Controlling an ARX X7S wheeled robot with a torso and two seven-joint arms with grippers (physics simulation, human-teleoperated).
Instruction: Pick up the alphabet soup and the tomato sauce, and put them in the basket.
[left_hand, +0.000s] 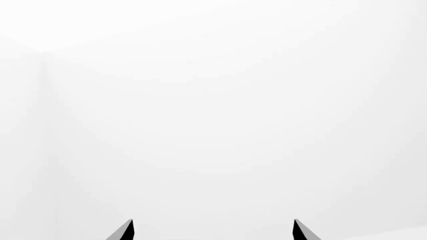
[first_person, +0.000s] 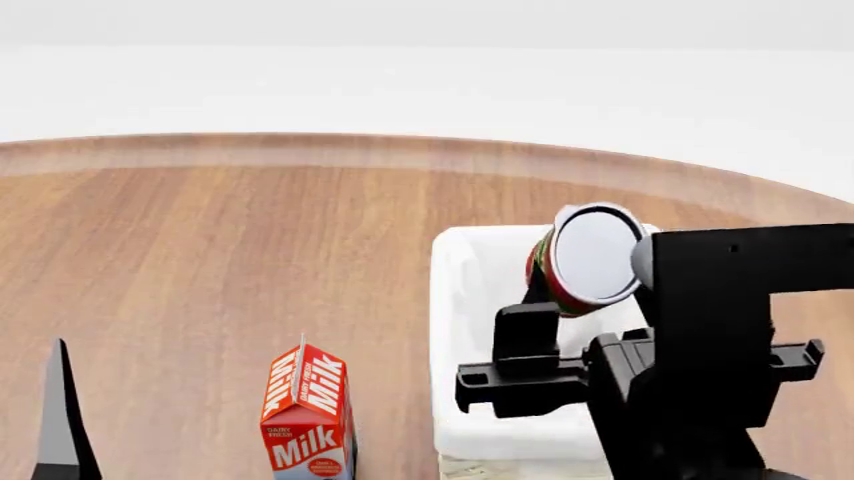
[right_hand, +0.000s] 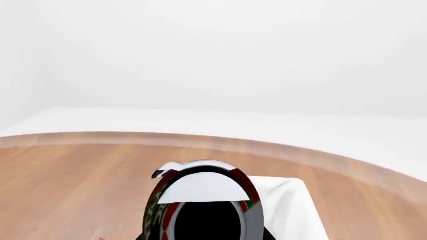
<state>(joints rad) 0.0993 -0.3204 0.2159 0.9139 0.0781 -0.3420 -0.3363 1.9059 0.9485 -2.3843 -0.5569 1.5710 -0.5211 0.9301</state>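
The right gripper (first_person: 554, 345) is closed on the tomato sauce (first_person: 583, 258) — the can is tipped so that its pale silver top faces the head camera, and its red and green label shows along the side. In the right wrist view the same can fills the space just ahead of that gripper. Directly under the gripper and the can is the basket (first_person: 461, 330), with its white lining; the can is held above it, not touching. To the left of this gripper, well apart, a milk carton (first_person: 308, 413) stands upright on the wooden bench (first_person: 240, 260).

The left gripper (left_hand: 213, 231) shows only two dark fingertips (left_hand: 124, 232), spread wide with nothing between them — it is open, and beyond it is only plain white.
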